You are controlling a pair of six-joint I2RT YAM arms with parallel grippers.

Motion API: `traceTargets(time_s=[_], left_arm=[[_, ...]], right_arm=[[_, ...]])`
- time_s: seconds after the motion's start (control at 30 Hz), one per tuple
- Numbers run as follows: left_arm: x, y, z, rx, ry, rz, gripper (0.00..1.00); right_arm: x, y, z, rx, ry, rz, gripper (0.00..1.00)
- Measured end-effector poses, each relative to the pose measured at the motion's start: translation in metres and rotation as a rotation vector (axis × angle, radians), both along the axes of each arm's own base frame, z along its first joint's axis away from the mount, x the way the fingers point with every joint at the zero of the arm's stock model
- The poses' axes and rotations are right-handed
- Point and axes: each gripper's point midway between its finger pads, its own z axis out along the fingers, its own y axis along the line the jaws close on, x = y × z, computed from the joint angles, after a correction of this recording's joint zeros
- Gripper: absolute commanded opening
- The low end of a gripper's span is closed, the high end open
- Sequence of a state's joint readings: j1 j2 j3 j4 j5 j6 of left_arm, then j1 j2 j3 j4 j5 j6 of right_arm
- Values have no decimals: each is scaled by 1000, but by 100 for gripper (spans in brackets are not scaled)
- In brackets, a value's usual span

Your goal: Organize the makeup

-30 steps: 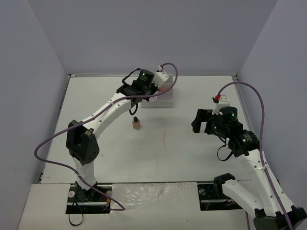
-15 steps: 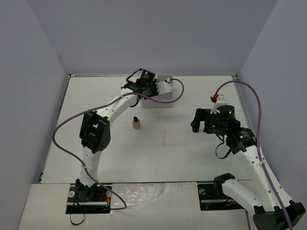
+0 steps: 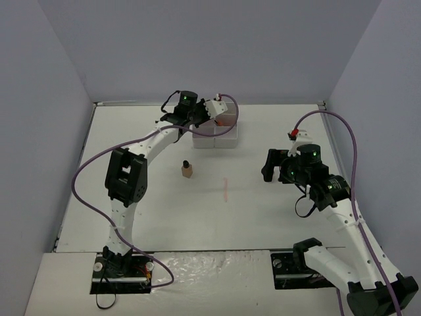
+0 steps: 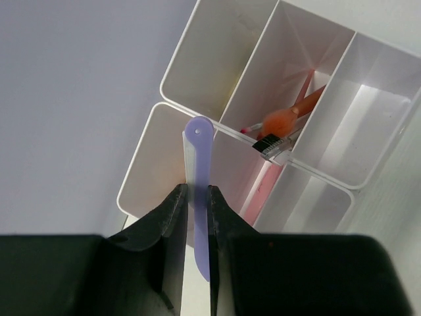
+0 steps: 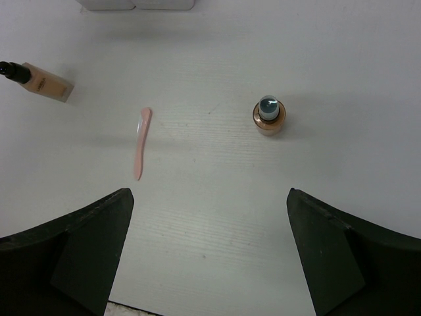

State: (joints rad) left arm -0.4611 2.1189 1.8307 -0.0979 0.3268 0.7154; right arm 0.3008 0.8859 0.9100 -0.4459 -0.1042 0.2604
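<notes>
Above the compartment box [image 4: 176, 58], my left gripper [image 4: 195, 197] pinches the lavender stick [image 4: 198, 141], its long axis pointing boxward, while my right gripper [image 5: 209, 194] hangs spread wide, well apart.

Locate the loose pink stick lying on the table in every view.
Top external: pink stick just right of centre, nearer the camera than the white compartment box.
Left wrist: not in it.
Right wrist: pink stick left of centre.
Shared landmark: white compartment box, filling the left wrist view, at the right wrist view's top edge.
</notes>
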Motion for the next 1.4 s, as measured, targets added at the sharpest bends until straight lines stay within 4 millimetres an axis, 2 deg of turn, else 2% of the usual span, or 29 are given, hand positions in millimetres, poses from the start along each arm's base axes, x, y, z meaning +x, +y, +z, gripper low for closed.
traceTargets(time_s=[0.2, 0.53, 0.67, 0.9, 1.13, 1.4], left_arm=[[3, 2, -8, -112, 27, -17, 0], [9, 0, -2, -219, 25, -47, 5], [12, 1, -7, -241, 38, -53, 6], [15, 4, -28, -242, 77, -46, 23], [17, 5, -35, -255, 98, -32, 51], [11, 12, -35, -278, 127, 47, 52]], right_arm=[[1, 0, -2, -3, 8, -1, 100], [1, 0, -2, -4, 8, -3, 100], [1, 0, -2, -4, 7, -3, 100], [1, 0, -3, -5, 9, -3, 100], [1, 0, -3, -5, 9, -3, 100], [1, -1, -3, -9, 8, -8, 100]])
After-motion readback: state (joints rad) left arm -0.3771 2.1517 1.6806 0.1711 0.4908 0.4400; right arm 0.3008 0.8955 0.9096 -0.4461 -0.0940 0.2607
